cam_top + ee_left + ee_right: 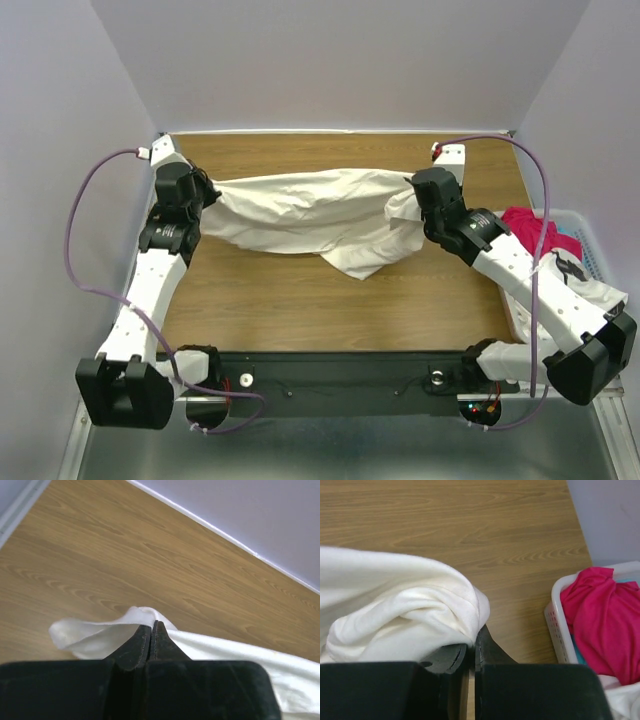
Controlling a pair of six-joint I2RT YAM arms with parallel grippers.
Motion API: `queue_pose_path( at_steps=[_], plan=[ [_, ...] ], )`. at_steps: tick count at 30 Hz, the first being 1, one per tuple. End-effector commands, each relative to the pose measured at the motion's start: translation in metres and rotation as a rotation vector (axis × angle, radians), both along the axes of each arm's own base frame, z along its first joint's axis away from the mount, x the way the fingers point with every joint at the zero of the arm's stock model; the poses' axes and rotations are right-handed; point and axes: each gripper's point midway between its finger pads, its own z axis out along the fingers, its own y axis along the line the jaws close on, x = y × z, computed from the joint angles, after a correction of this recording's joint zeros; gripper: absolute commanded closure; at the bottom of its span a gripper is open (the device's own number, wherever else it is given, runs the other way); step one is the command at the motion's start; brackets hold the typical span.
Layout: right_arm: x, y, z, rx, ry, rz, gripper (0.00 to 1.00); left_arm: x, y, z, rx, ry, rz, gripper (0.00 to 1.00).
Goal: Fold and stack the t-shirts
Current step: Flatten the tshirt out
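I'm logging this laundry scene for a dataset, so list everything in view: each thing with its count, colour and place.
off-white t-shirt: one, off-white, strung between both claws over the table
magenta t-shirt: one, magenta-red, heaped in the basket
marked t-shirt: one, white with dark markings, at the basket's nearer end
basket: one, white slatted plastic, at the table's right edge
table: one, brown wood grain, under everything
cables: two, purple, one looping beside each arm
arms: two, white and black, bases at the near edge
left claw: one, black, shut on the off-white t-shirt's left end
right claw: one, black, shut on its right end
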Motion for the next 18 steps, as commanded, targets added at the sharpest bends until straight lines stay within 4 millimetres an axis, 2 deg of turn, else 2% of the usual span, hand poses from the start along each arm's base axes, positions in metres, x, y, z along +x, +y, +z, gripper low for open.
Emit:
queue_pose_path(
  at_steps=[1,4,7,9,10,11,12,13,14,16,17,18],
  plan=[
    [0.002,-0.013,0.018,-0.085,-0.058,-0.022,0.99,-0.026,0.027,0.045,0.075,-0.048,0.106,1.00],
    [0.007,-0.014,0.016,-0.093,-0.038,0.004,0.99,-0.031,0.033,0.047,0.109,-0.041,0.124,1.00],
    [0.021,-0.019,0.001,-0.096,0.005,-0.014,0.99,-0.020,0.034,0.030,0.148,-0.004,0.113,1.00],
    [0.033,-0.027,-0.013,-0.069,0.045,-0.031,0.99,-0.002,0.031,0.003,0.161,0.064,0.091,1.00],
    [0.042,-0.028,-0.028,-0.067,0.085,-0.041,0.99,0.007,0.024,-0.006,0.152,0.081,0.053,1.00],
    [0.051,-0.030,-0.032,-0.026,0.095,-0.044,0.99,0.021,0.021,-0.026,0.153,0.133,0.037,1.00],
    [0.056,-0.031,-0.039,-0.007,0.115,-0.042,0.99,0.030,0.019,-0.035,0.153,0.151,0.025,1.00],
    [0.063,-0.032,-0.049,0.010,0.140,-0.044,0.95,0.040,0.015,-0.043,0.145,0.164,0.003,1.00],
    [0.071,-0.032,-0.071,0.020,0.195,-0.049,0.91,0.057,0.013,-0.057,0.144,0.202,-0.005,1.00],
    [0.083,-0.044,-0.091,0.066,0.244,-0.091,0.80,0.076,0.012,-0.067,0.152,0.216,-0.010,1.00],
    [0.083,-0.049,-0.101,0.104,0.279,-0.130,0.76,0.094,0.011,-0.073,0.154,0.229,-0.012,0.97],
    [0.090,-0.060,-0.112,0.143,0.309,-0.168,0.73,0.103,0.010,-0.073,0.159,0.229,-0.019,0.82]
  ],
)
